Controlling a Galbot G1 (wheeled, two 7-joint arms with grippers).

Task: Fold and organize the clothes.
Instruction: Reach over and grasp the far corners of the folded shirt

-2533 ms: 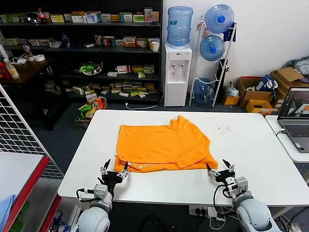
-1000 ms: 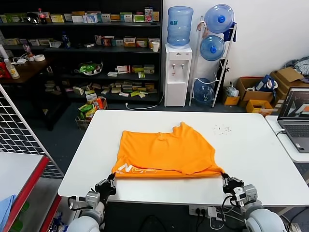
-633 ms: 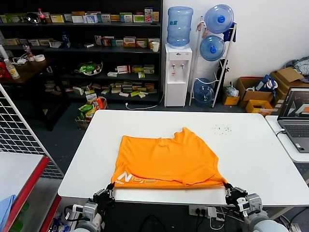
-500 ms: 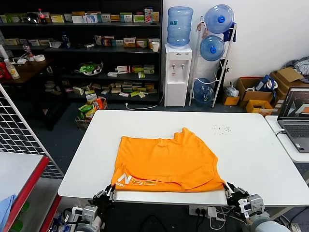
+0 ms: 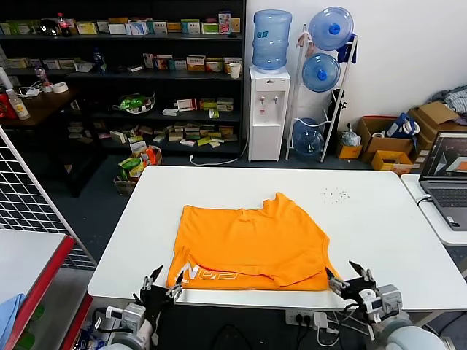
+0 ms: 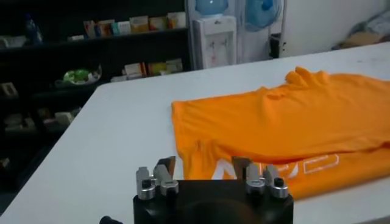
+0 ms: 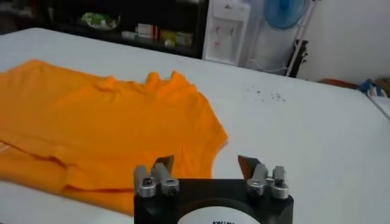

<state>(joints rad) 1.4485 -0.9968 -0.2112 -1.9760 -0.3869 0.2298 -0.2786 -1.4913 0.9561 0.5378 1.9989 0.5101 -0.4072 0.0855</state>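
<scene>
While both grippers sit at the near edge of the white table (image 5: 379, 211), count one orange T-shirt (image 5: 252, 244) lying folded flat near the table's middle, toward the near side. Two grippers: the left gripper (image 5: 159, 286) just off the shirt's near-left corner, the right gripper (image 5: 350, 281) just off its near-right corner. Both sets of jaws stand spread apart, holding nothing, clear of the cloth.

White lettering (image 5: 206, 274) runs along the shirt's near-left hem, one strip of it. The left wrist view catches that lettering (image 6: 286, 167) close up, right ahead of its open jaws; the right wrist view shows plain orange fabric, plus a scatter of dark specks (image 7: 263, 93) on the far table surface. Only the head view takes in the one laptop (image 5: 446, 179) at far right; all three views take in the one water dispenser (image 5: 268, 109) beyond the table.
</scene>
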